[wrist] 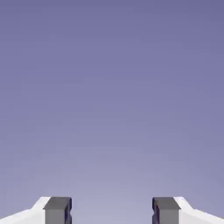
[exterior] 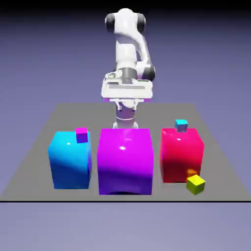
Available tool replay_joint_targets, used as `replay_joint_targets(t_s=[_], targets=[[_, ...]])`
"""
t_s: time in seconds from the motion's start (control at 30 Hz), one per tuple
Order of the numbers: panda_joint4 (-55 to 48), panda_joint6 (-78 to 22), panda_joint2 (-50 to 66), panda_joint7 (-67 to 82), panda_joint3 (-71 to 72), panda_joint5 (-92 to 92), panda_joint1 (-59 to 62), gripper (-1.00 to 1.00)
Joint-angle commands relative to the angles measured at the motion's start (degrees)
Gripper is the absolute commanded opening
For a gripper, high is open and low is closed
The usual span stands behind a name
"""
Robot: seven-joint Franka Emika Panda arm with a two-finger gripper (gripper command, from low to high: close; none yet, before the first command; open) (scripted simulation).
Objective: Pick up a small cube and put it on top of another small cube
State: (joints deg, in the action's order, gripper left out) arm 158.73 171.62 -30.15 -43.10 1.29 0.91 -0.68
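White arm point(exterior: 128, 59) folded high behind the blocks; claw point(wrist: 112, 212) held level, fingers apart, empty.

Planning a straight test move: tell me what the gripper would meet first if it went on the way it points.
Nothing, as far as shows: between the open gripper's fingertips the hand view holds only plain backdrop, no cube or block. Depth there can't be judged.

This is a rendered simulation scene, not a real room. A flat grey table point(exterior: 63, 117) fills the lower half of the frame against a plain blue-violet backdrop with no walls or furniture. Glossy, evenly coloured blocks stand on it: a cyan block point(exterior: 69, 162) at left, a magenta block point(exterior: 125, 162) in the centre, a red block point(exterior: 180, 154) at right.
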Motion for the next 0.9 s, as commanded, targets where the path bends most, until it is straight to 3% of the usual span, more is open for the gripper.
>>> replay_joint_targets(t_s=[0.0, 0.87], targets=[[-1.9, -2.0, 2.1, -0.5, 1.1, 0.8, 0.0, 0.0], [-50.8, -53.4, 56.1, -14.3, 28.8, 20.3, 0.1, 0.0]])
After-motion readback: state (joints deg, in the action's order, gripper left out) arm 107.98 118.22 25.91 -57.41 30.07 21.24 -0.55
